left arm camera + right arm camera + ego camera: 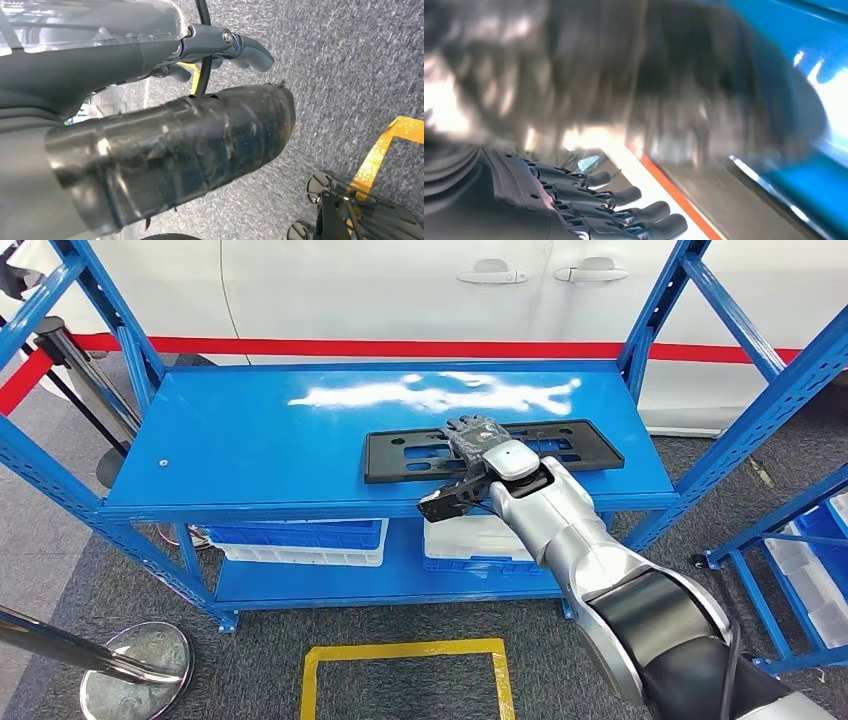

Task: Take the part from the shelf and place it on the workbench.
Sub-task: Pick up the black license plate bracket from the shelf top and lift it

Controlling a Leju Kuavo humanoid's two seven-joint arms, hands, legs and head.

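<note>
One part (492,451), long axis running left-right at frame centre, lies directly under the right hand (474,437); fingers spread, nothing held yet.

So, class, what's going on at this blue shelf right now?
A humanoid robot is reaching its right robot hand over a flat black part that lies on the top level of the blue shelf. The robot hand is above the part's middle with fingers extended; a grip isn't evident, and the part lies flat. The left robot hand hangs over the carpet.
</note>
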